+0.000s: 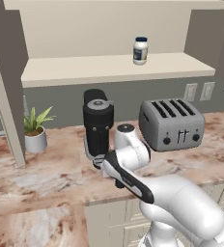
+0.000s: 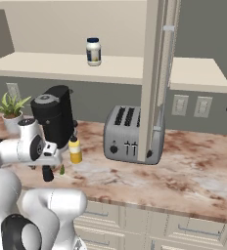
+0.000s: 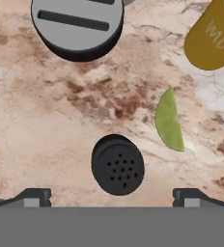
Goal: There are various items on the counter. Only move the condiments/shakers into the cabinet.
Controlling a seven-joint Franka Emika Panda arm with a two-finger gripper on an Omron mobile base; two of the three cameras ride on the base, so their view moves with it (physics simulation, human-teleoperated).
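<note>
Black shaker point(image 3: 118, 165) sits on counter point(image 3: 46, 125) btwn gripper point(image 3: 112, 198) tips, jaws wide open, nothing held. White jar point(image 1: 140, 50) on cabinet point(image 1: 85, 67) shelf — next: drop, close on shaker.

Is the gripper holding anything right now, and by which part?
Nothing is held. The gripper is open above the black shaker, fingertips apart on either side, not touching it.
</note>
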